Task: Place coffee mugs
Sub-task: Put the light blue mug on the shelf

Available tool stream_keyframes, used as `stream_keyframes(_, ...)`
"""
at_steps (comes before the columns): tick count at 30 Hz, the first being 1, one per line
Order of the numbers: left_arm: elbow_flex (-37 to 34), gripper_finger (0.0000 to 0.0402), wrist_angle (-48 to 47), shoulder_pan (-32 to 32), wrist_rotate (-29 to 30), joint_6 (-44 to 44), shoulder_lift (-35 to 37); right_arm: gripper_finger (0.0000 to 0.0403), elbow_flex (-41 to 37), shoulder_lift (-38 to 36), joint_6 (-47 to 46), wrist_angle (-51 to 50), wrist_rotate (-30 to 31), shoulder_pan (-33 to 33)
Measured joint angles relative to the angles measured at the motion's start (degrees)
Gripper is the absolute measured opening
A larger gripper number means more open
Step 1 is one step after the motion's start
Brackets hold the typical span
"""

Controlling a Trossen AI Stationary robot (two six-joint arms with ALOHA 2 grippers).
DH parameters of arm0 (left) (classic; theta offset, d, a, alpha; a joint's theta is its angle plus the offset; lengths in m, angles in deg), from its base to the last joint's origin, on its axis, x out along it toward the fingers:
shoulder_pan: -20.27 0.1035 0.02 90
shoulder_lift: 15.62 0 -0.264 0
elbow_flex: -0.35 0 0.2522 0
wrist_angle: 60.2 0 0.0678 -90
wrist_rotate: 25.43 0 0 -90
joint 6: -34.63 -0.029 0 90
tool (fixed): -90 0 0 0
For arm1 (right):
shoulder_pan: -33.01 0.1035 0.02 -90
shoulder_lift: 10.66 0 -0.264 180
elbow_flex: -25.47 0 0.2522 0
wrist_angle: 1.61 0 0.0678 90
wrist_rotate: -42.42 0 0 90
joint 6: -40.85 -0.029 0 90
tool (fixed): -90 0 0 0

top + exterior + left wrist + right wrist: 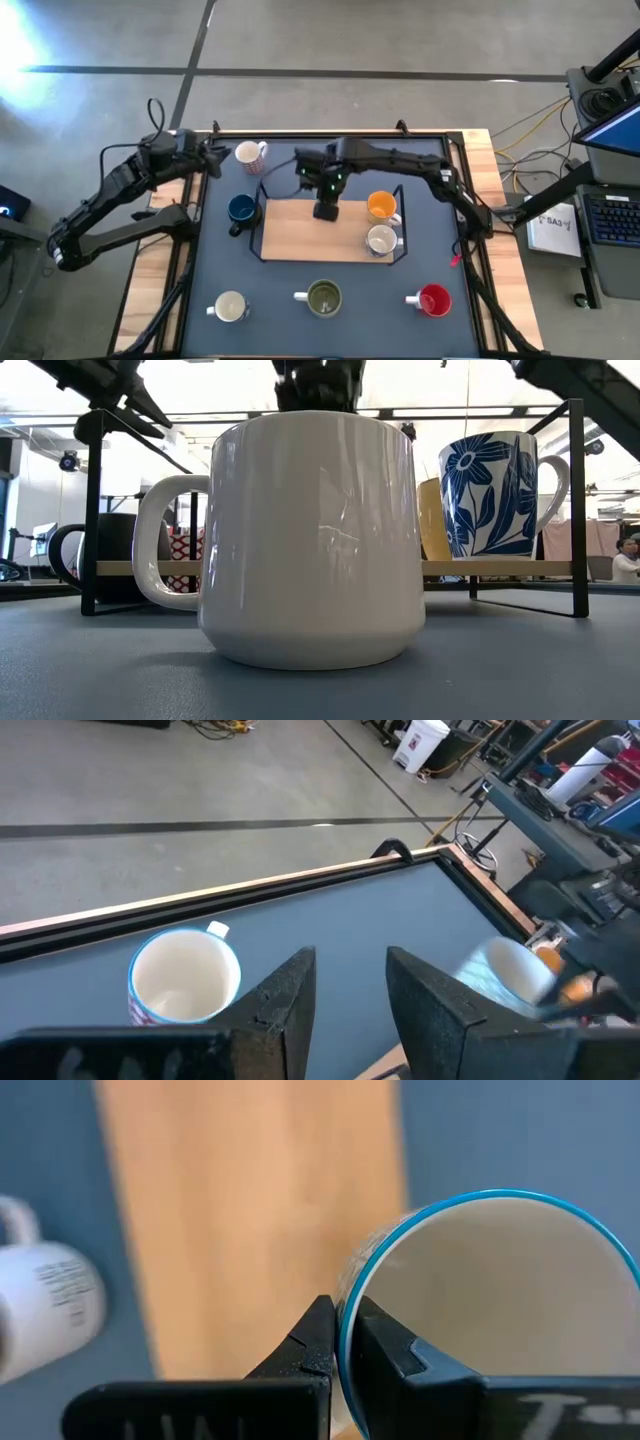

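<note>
Right gripper (340,1342) at the centre of the high view, above the wooden board (300,232) of the black-framed rack (262,228), jaws closed on the rim of a blue-rimmed mug (500,1300): one finger inside the rim, one outside, wall pinched between them, mug body to the right of the jaws in the wrist view. On the board's right side, an orange mug (381,206) and just below it a white floral mug (381,240). Left gripper (350,1000) at upper left of the high view, over the blue worktop (300,280), jaws parted and holding nothing; white mug with reddish markings (250,154) just right of it. Dark blue mug (240,210) left of the rack. Along the lower edge, left to right: cream mug (230,306), olive green mug (323,297), red mug (433,299). Filling the low view, a large white mug (310,540).
</note>
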Motion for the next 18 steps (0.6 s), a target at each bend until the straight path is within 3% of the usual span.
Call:
stream_keyframes(5,0.0,0.0107,-0.83,0.0,-0.04,-0.02,1.87,0.0013,-0.02,-0.8,-3.56,-0.42,0.61,4.65)
stream_keyframes(10,0.0,0.0107,-0.78,0.0,-0.26,-0.92,3.97,0.0013,-0.44,-0.47,-7.84,-0.8,7.47,7.02)
stream_keyframes(18,0.0,0.0107,-1.0,0.0,-0.32,-1.03,7.28,0.0013,-4.67,-0.52,-13.07,-1.95,8.05,8.07)
